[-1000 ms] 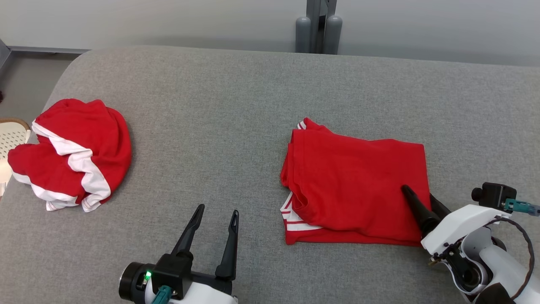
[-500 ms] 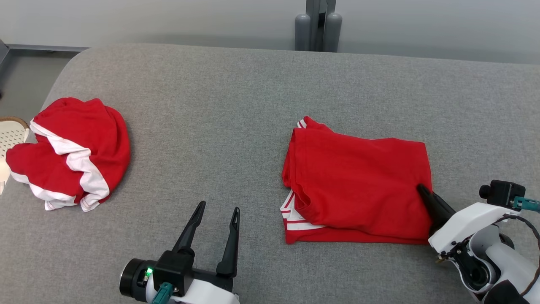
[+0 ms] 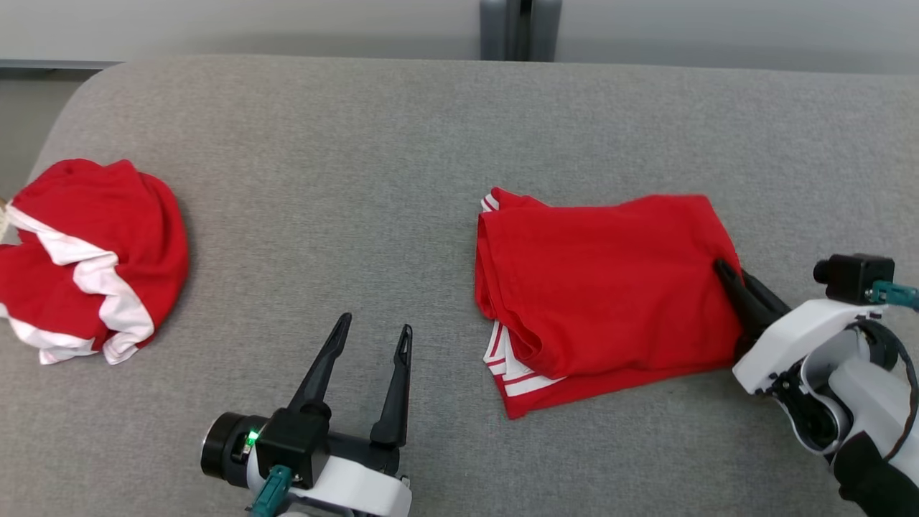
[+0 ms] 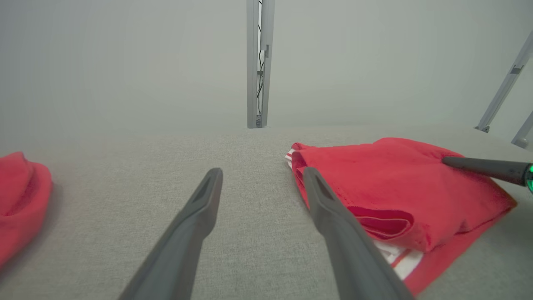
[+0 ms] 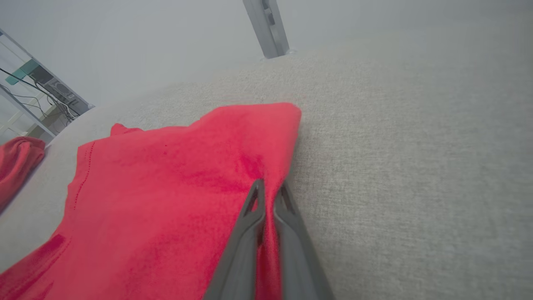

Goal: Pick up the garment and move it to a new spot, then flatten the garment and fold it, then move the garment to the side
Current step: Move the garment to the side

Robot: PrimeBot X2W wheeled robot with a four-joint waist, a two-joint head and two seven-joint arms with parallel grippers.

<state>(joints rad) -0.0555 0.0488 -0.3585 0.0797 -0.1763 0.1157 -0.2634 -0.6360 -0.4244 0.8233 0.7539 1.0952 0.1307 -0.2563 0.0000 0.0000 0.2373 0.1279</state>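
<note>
Red knit cloth, folded into a rough rectangle, forms the garment (image 3: 603, 287), which lies flat on the right half of the tabletop (image 3: 323, 179), nearer its right edge than its left. We note several stacked layers. A rounded fold runs along the side facing the tabletop's left edge, and white bands (image 3: 511, 368) with thin red stripes show from beneath at the garment's corner toward the near edge. The top layer is smooth, with shallow creases gathering toward the right side. There the right end effector (image 3: 721, 267) is closed on the garment's right edge, with a ridge of red cloth pinched in its narrow grip, as we see in the right wrist view. The left end effector (image 3: 375, 323) is spread wide over bare tabletop by the near edge, just left of the garment and apart from it. A second piece of cloth (image 3: 86, 244), red with broad white bands, lies crumpled in a heap at the left edge, well apart from the garment. The tabletop is covered in grey woven fabric and has a rounded far left corner. Behind its far edge we see a grey upright post (image 3: 518, 29) against a plain pale wall (image 3: 215, 29).
</note>
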